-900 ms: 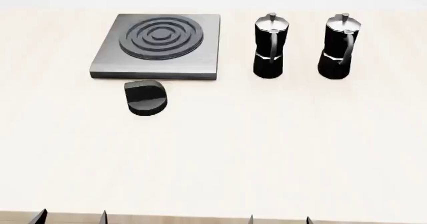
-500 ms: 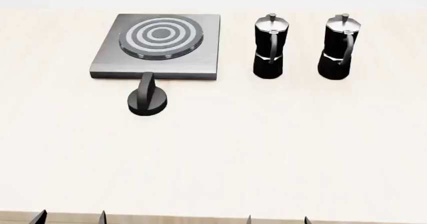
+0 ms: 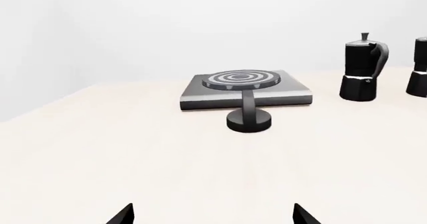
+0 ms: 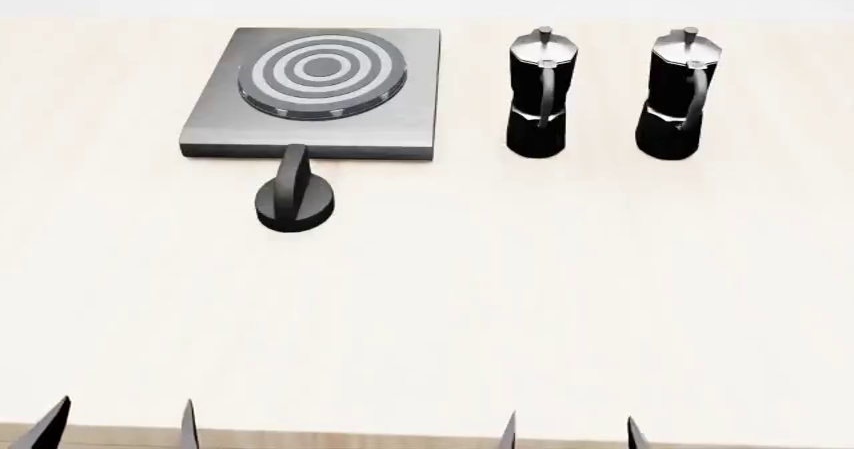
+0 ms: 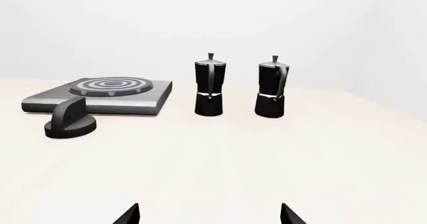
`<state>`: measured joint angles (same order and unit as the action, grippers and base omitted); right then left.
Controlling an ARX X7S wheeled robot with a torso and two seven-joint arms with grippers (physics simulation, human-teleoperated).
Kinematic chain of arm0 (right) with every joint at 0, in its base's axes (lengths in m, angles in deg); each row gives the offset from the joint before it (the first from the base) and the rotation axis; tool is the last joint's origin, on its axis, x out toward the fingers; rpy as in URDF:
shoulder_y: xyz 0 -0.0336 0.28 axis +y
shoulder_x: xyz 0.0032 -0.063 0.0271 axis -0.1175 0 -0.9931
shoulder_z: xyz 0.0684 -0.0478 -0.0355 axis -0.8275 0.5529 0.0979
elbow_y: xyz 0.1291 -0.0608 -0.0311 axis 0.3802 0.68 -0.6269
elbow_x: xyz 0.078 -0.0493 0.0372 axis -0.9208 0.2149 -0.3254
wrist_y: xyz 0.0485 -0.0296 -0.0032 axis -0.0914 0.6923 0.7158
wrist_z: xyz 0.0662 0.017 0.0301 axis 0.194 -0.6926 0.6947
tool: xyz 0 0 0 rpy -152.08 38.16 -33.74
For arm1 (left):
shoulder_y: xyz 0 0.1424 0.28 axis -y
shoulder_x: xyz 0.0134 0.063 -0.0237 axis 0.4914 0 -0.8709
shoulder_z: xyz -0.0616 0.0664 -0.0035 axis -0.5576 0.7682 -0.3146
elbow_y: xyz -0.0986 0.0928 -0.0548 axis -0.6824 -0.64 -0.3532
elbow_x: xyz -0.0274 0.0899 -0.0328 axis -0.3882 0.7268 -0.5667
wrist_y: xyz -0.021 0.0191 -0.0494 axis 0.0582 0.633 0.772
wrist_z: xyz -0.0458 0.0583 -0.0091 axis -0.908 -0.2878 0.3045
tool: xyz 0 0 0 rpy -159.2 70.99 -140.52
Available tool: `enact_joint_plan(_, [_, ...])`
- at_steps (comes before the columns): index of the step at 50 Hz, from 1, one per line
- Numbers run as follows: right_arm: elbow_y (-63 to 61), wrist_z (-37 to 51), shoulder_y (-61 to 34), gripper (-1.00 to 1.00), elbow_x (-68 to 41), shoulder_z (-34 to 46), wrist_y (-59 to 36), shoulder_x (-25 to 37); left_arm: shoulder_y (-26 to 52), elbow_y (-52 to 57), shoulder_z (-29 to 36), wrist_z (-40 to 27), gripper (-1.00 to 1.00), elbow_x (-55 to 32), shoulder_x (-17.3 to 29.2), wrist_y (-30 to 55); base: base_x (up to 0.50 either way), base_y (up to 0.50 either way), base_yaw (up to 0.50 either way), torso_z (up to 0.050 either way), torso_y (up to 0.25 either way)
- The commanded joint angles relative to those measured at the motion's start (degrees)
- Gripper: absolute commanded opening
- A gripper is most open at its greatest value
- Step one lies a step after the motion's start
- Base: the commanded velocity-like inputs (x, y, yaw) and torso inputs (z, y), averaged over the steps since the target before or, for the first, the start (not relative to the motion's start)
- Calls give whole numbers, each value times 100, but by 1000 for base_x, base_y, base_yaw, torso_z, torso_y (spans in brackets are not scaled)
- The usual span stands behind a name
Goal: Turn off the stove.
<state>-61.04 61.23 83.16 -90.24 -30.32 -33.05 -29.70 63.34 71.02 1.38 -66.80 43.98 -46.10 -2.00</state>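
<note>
The stove [image 4: 320, 94] is a flat grey metal plate with light concentric burner rings at the table's far left. Its round black knob [image 4: 295, 201] sits just in front, its raised bar pointing toward the plate. Both also show in the left wrist view, stove [image 3: 245, 88] and knob [image 3: 249, 118], and in the right wrist view, stove [image 5: 100, 97] and knob [image 5: 71, 120]. My left gripper [image 4: 118, 427] and right gripper [image 4: 570, 431] are open and empty at the table's near edge, far from the knob. Only their fingertips show.
Two tall black-and-silver moka pots [image 4: 539, 94] [image 4: 681, 94] stand upright to the right of the stove. The pale table [image 4: 534, 299] stretches between my grippers and the stove; its near edge lies at the fingertips.
The knob's bar has turned from sideways to pointing at the stove, and the burner rings went from dark to light. Both grippers' fingertips have risen slightly further into the head view.
</note>
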Motion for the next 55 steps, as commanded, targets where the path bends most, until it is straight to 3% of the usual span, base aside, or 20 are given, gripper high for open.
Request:
enact_joint_plan(1, [-448,98,56,100,130,-47,24,16,-74,416,-41,-92,100,255,65,-138,0,0,0,0,0])
enact_joint_plan(17, [-2234,261,298,100,-47,-14,-657,176,-347,2220,-110,-233,100,167,254,754,0,0,0,0,0])
enact_joint_plan(31, [-3019,395,377,100,-275,-78,-851,301,-512,3276,-80,-267,100,137,392,1177,0,0,0,0,0])
enact_joint_plan(55, [-3254,555,409,100,-387,25,-772,458,-547,3647,-95,-455,100,35,513,1225,0,0,0,0,0])
